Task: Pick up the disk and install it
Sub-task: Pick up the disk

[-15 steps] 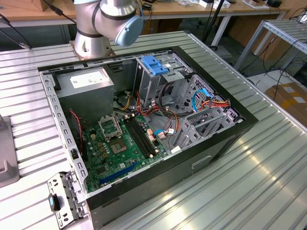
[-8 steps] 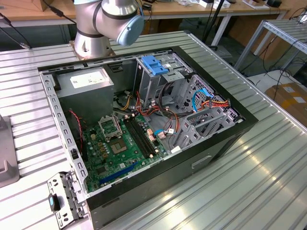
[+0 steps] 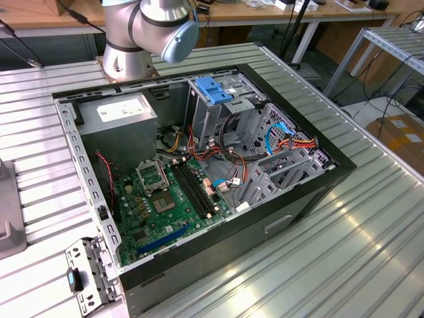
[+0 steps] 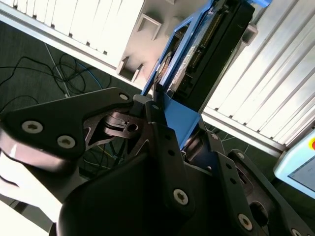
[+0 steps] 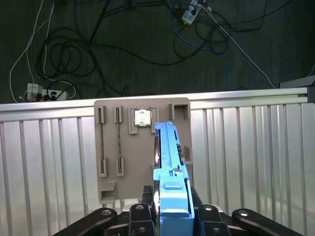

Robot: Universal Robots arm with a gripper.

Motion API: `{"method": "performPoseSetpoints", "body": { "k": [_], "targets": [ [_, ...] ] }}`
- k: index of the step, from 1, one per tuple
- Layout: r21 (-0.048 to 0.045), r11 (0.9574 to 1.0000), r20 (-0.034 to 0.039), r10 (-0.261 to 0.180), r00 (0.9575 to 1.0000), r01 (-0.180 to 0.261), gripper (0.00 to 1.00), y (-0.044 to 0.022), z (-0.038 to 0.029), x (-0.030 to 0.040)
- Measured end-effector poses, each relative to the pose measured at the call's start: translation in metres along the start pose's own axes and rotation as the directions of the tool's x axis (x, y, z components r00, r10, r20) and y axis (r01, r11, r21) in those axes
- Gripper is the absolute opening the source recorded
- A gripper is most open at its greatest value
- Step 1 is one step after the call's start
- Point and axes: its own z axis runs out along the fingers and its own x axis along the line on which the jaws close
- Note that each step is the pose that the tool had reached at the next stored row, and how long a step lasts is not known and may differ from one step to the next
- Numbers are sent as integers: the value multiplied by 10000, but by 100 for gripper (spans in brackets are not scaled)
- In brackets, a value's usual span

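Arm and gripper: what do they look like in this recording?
The arm is a silver-grey tube with a rounded light-blue joint cap. The gripper is matte black, built of angular linked plates dotted with silver screw heads. In the second wrist view its fingers are flat black bars with small holes.

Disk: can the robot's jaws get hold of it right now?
Probably yes. They seem to have it already. In the first wrist view the disk stands on edge between the jaws, which look closed against its blue frame, and nothing sits between them and it.
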Motion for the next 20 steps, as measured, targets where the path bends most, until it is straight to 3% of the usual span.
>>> {"method": "performPoseSetpoints", "body": {
  "k": [20],
  "targets": [
    [1, 10000, 1, 1, 10000, -1, 37, 78, 50, 9]
  ]
}}
